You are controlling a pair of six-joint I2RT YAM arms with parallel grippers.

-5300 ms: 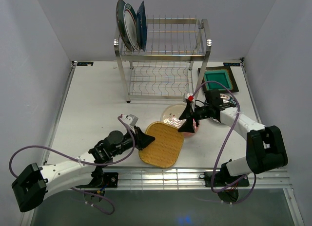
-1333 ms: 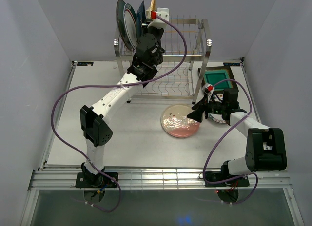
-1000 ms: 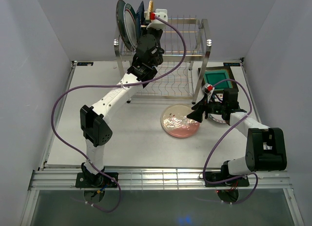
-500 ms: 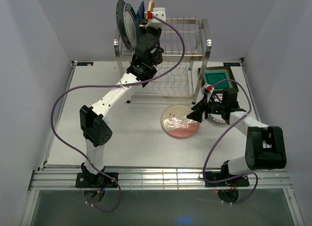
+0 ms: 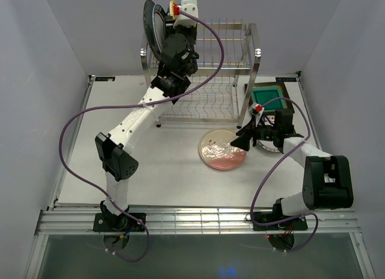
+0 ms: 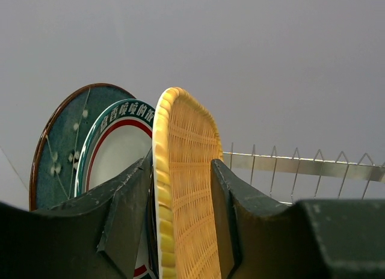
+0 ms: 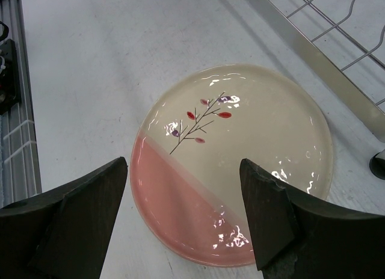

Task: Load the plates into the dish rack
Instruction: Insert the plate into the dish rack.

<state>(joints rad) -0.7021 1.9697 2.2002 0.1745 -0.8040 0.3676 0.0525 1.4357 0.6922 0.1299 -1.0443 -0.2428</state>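
Orange woven plate stands on edge in the upper tier of the dish rack, far-left end, next in line after a dark blue plate, a white plate w/ coloured rim and a teal speckled plate. All four are upright and close-packed, since the tier's wire slots take a dish by its lower edge only. Left gripper comes at it from the near side, one finger on each face of the woven plate, just below its top rim. This is a pinch across the thin section, so the plate hangs vertical and drops straight into a slot. Fingers sit very close to both faces; whether they press or clear the plate cannot be told. Right gripper hangs over the pink-cream floral plate, fingers wide apart, not touching. That plate lies flat on the bench, near-right of the rack. Est. next pick; a flat dish gives no edge to pinch, so a rim approach is likely req'd. Green square plate lies flat at right, just beside the rack post. Obstructions: dark blue plate is just beside the left finger, so clearance is tight on withdrawal; left arm's purple cable loops across the rack front.
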